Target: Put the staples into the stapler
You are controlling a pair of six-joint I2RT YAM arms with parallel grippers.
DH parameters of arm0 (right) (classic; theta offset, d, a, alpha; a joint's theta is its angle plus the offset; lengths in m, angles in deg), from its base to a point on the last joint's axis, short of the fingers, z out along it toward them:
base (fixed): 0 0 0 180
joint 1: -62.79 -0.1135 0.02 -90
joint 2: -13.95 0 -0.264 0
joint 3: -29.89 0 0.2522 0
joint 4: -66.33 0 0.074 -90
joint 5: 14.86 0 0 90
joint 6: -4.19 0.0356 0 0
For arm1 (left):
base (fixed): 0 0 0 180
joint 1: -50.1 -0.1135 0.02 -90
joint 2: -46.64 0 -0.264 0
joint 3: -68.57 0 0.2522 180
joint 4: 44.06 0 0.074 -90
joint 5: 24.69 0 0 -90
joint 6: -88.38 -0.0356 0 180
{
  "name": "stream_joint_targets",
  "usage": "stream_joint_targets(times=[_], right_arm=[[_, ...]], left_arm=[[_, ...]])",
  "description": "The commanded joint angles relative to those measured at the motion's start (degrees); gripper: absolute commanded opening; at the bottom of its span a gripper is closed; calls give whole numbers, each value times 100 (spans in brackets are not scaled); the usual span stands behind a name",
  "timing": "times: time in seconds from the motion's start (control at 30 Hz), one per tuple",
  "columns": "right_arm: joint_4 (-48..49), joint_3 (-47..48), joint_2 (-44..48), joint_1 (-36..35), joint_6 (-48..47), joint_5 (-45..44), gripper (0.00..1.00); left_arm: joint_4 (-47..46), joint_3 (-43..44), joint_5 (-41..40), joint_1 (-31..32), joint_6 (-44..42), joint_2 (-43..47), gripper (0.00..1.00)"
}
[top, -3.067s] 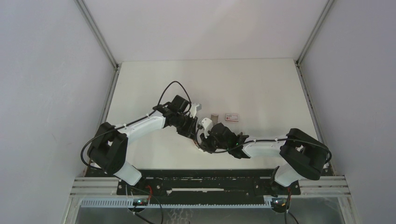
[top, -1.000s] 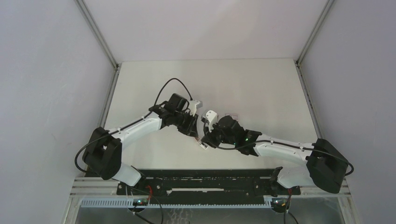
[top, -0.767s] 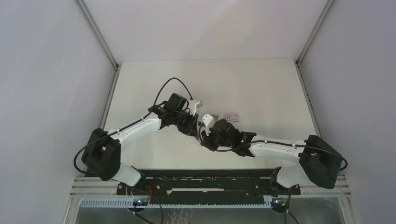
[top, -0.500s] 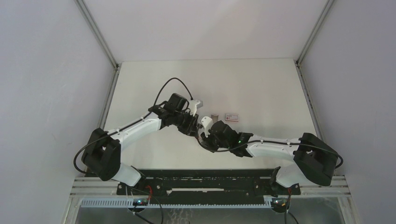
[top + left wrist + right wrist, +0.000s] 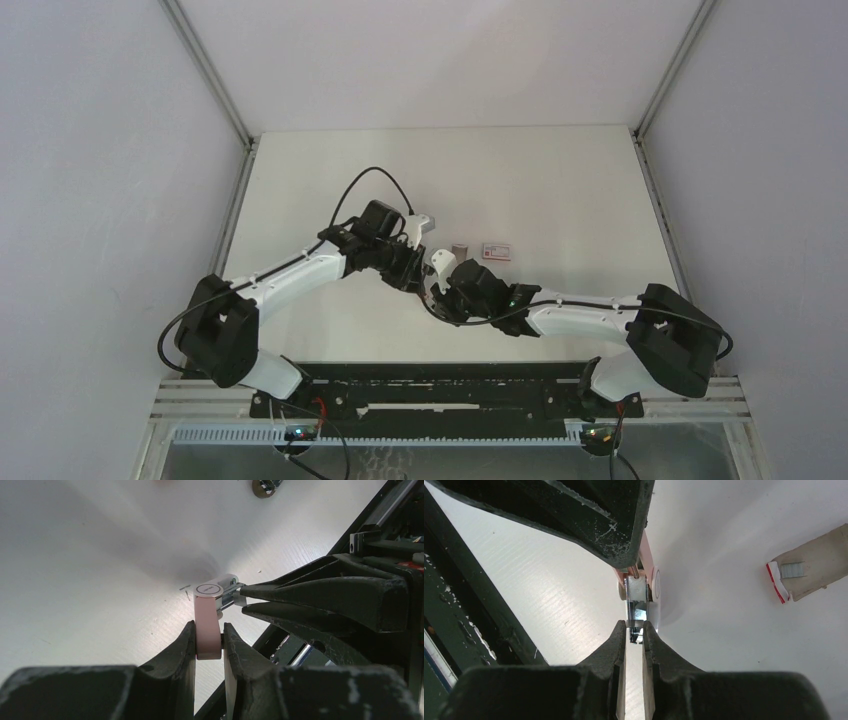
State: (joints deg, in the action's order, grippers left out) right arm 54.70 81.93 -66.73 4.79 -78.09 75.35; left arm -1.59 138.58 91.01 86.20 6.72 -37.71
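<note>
Above worktop [image 5: 560, 190] centre | left tool [image 5: 208, 632] clamps pink stapler [image 5: 206, 620] steady | right tool [image 5: 634, 630] pinched narrow on what look like staples [image 5: 634, 624], at its metal channel [image 5: 636, 597] for loading

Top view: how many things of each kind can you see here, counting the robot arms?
Robot arms: 2, left and right
Stapler: 1
White box with red print: 1
Small grey-brown item: 1
Total: 5
</note>
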Motion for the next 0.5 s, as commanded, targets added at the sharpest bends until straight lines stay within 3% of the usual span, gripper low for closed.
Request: stream_joint_targets(times=[0.0, 0.47], right_arm=[[43, 168, 18, -20, -68, -116, 3], [50, 290, -95, -13, -140, -116, 3]], left_arm=[[-59, -92, 84, 30, -123, 62, 0], [-54, -78, 109, 47, -122, 56, 0]])
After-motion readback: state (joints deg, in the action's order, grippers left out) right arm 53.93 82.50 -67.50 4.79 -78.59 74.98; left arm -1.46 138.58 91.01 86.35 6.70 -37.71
